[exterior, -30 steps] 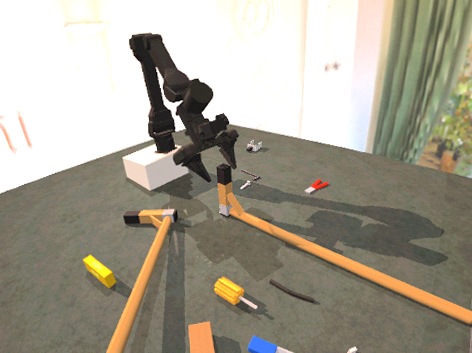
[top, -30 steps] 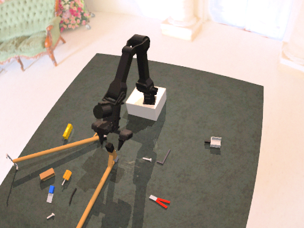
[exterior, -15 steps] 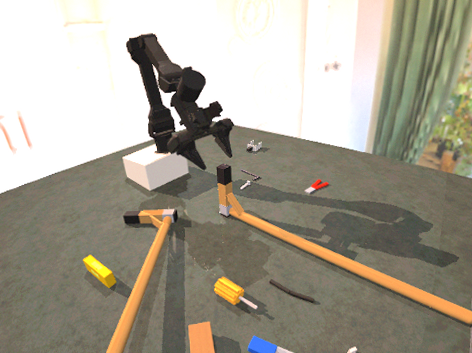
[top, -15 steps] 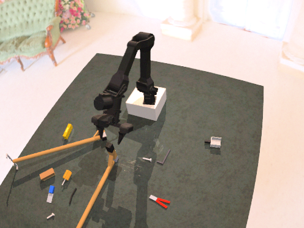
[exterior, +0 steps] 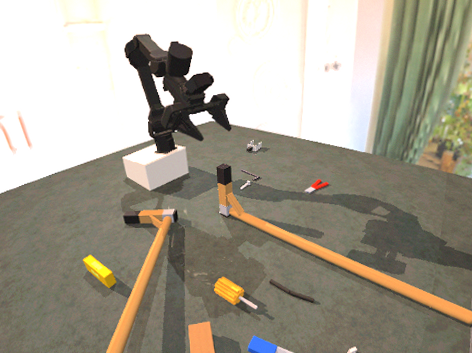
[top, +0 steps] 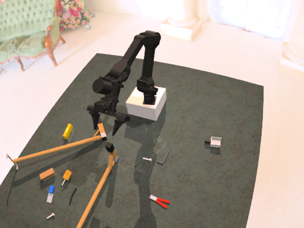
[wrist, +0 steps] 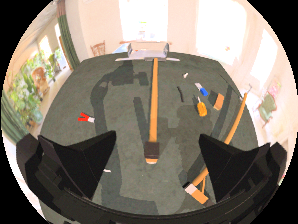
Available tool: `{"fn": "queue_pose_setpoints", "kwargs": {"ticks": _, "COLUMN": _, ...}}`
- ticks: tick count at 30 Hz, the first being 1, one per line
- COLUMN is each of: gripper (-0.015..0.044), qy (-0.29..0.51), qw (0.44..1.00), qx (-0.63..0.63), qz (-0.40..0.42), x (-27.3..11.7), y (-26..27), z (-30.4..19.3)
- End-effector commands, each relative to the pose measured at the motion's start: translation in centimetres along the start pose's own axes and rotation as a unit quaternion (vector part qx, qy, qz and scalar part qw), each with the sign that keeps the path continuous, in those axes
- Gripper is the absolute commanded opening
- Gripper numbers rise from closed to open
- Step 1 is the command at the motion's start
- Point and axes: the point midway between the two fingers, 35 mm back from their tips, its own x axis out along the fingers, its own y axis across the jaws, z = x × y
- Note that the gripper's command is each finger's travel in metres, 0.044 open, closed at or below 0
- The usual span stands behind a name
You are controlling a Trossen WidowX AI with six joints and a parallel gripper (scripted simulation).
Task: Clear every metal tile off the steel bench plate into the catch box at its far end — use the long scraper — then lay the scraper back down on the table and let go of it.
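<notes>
Black six-joint arm (top: 148,62) (exterior: 149,88) folded above table, near its white base block (top: 142,111) (exterior: 169,168). Long wooden-shafted scraper w/ upright black-topped grip (top: 95,193) (exterior: 310,245) (wrist: 154,100) lies on table, grip end near the arm, grey blade at far end in wrist view, by pale metal structure (wrist: 149,54), prob. plate + catch box. Second long wooden-shafted tool (top: 58,149) (exterior: 137,294) (wrist: 235,126) lies to its right there, apart. Black parallel-jaw gripper (top: 104,132) (exterior: 217,134) (wrist: 158,134) spread wide, nothing betw. fingers, clear of grip. Tiles: can't make out. Step, my read: release, prob. end of job. Next: if plate's bare, back off w/o knocking grip; else regrasp + sweep.
</notes>
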Motion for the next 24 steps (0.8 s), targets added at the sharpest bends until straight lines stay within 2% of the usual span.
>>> {"fn": "queue_pose_setpoints", "kwargs": {"ticks": 1, "gripper": 0.0440, "qy": -0.038, "qw": 0.999, "qx": -0.004, "qz": 0.000, "x": -1.9, "y": -0.1, "z": 2.0}}
{"fn": "queue_pose_setpoints", "kwargs": {"ticks": 24, "gripper": 0.0440, "qy": -0.196, "qw": 0.980, "qx": -0.007, "qz": 0.019, "x": -11.5, "y": 0.7, "z": 8.4}}
